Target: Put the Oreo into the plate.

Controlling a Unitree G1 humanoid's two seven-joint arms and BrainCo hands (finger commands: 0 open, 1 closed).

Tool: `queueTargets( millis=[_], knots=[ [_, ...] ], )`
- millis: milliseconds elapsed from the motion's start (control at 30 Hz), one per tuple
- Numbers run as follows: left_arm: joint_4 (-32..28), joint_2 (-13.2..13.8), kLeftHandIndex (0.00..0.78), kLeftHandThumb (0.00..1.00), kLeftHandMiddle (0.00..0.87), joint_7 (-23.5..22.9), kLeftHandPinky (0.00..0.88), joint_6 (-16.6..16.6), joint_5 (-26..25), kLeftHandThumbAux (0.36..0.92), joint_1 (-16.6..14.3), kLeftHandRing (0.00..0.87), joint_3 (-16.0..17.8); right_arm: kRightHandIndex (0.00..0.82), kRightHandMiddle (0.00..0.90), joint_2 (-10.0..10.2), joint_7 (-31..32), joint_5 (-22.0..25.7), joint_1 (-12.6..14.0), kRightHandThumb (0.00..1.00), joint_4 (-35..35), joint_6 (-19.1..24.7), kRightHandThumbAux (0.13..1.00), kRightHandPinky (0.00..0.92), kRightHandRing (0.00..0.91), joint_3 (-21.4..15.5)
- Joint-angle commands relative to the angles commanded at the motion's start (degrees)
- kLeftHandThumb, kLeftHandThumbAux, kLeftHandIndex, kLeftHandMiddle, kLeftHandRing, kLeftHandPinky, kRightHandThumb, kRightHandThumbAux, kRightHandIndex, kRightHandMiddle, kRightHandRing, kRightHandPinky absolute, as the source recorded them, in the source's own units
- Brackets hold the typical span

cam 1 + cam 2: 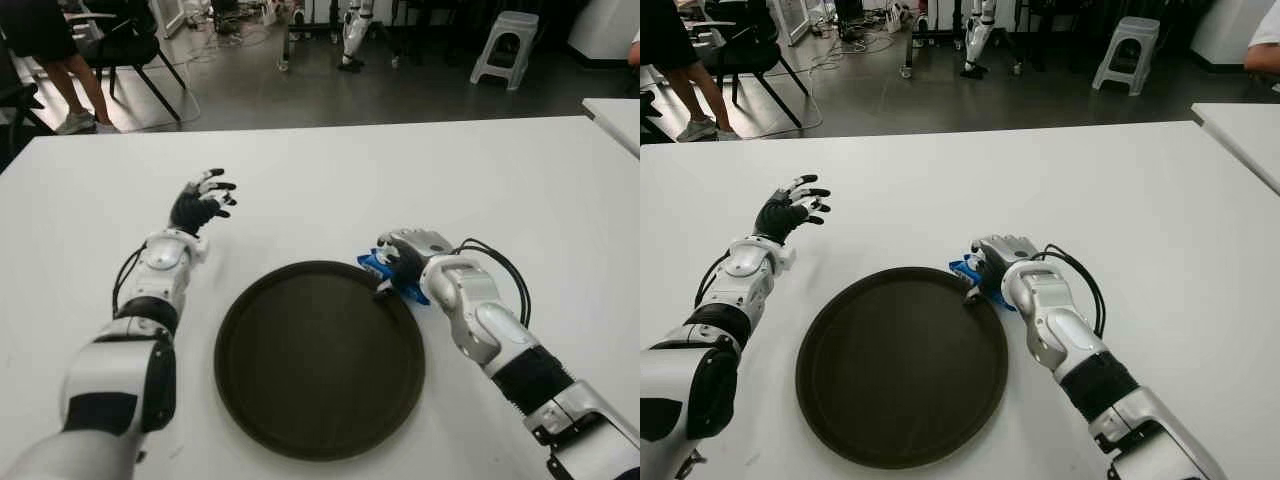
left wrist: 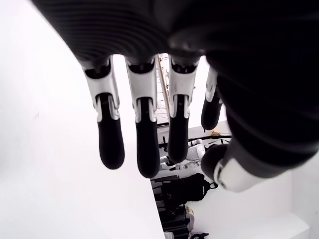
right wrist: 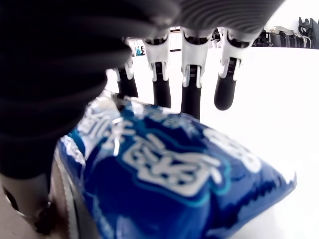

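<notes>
A blue Oreo packet [image 1: 371,265] lies on the white table [image 1: 500,190], right against the right rim of the round dark plate [image 1: 320,360]. My right hand [image 1: 404,256] sits over the packet and covers most of it. In the right wrist view the packet [image 3: 189,184] fills the space under the palm, while the fingers [image 3: 192,94] reach out straight beyond it, not closed around it. The thumb tip shows at the plate's rim. My left hand [image 1: 203,203] shows open to the far left of the plate, fingers spread, holding nothing.
A second white table [image 1: 615,115] juts in at the far right. Beyond the table's far edge stand a white stool [image 1: 505,45], a black chair [image 1: 130,50] and a person's legs [image 1: 60,75].
</notes>
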Motion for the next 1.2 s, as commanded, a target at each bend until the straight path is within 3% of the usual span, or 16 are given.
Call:
queueTargets(
  millis=[567, 900, 1000, 1100, 1200],
  knots=[
    [0.0, -0.1, 0.179, 0.301, 0.309, 0.5, 0.408, 0.0, 0.2, 0.693, 0.0, 0.360, -0.1, 0.222, 0.239, 0.0, -0.3, -0.4, -0.1, 0.000, -0.1, 1.0, 0.701, 0.266, 0.258, 0.3],
    [0.0, -0.1, 0.190, 0.273, 0.309, 1.4, 0.406, -0.3, 0.6, 0.704, 0.0, 0.359, -0.5, 0.259, 0.278, -0.8, -3.9, -0.5, -0.4, 0.000, 1.5, -1.1, 0.757, 0.331, 0.308, 0.2],
    [0.0, -0.1, 0.193, 0.271, 0.312, 1.4, 0.408, -0.3, 0.6, 0.704, 0.0, 0.361, -0.6, 0.342, 0.360, -1.2, -6.0, -0.5, -0.4, 0.000, 2.6, -3.2, 0.818, 0.436, 0.386, 0.3],
    [0.0, -0.1, 0.194, 0.269, 0.312, 1.5, 0.402, -0.3, 0.7, 0.705, 0.0, 0.360, -0.7, 0.449, 0.533, -1.5, -7.2, -0.3, -0.3, 0.094, 2.7, -4.6, 0.842, 0.584, 0.555, 0.3],
    [0.0, 0.0, 0.197, 0.262, 0.311, 1.8, 0.390, -0.3, 0.9, 0.699, 0.0, 0.355, -1.0, 0.497, 0.627, -1.8, -7.5, -0.3, -0.2, 0.151, 2.5, -5.4, 0.848, 0.652, 0.640, 0.1]
  ],
)
